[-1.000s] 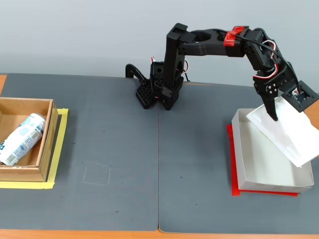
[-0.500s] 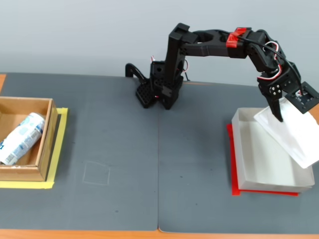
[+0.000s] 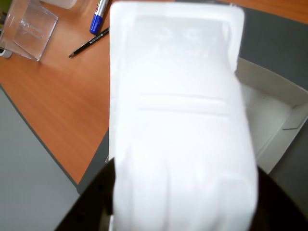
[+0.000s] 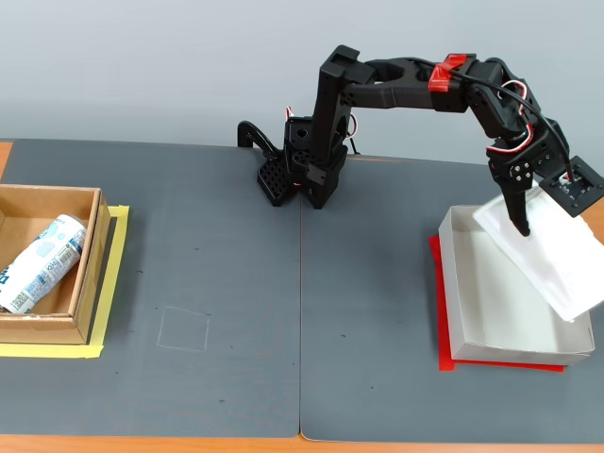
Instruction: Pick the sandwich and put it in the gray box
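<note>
In the fixed view my gripper [image 4: 534, 213] is shut on the upper end of the sandwich [image 4: 550, 262], a white plastic wedge pack. The pack hangs tilted, its lower end sloping down over the right side of the gray box [image 4: 454, 283], a shallow pale tray at the table's right. Whether the lower end touches the tray I cannot tell. In the wrist view the sandwich [image 3: 178, 120] fills the middle, held in the gripper [image 3: 185, 197] between dark fingers [image 3: 91, 207] at the bottom. A corner of the gray box [image 3: 269, 108] shows behind it on the right.
Red tape [image 4: 437, 307] edges the tray. At far left a brown cardboard box [image 4: 90, 269] on yellow tape holds a white-and-blue can [image 4: 42, 260]. The arm's base [image 4: 302, 170] stands at the back centre. A pen [image 3: 89, 43], a marker [image 3: 98, 17] and a clear case [image 3: 31, 29] lie on the orange tabletop.
The gripper with the sandwich shifted a little up and right, then back slightly left and down over the tray. The grip on the pack has held throughout.
</note>
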Action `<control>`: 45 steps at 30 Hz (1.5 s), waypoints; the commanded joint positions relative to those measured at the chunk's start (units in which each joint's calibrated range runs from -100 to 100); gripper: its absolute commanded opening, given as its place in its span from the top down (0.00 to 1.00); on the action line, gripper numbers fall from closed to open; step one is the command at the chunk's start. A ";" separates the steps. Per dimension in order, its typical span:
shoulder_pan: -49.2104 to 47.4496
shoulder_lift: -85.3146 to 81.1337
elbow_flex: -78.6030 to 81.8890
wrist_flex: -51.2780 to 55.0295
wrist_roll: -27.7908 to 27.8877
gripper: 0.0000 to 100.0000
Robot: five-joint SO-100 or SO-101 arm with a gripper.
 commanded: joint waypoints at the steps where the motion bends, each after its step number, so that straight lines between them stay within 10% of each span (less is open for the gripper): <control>1: 0.40 -1.48 -2.22 -0.20 0.16 0.74; 23: 2.04 -2.24 -2.22 -0.12 0.52 0.74; 45: 28.22 -32.76 27.09 -0.98 9.48 0.95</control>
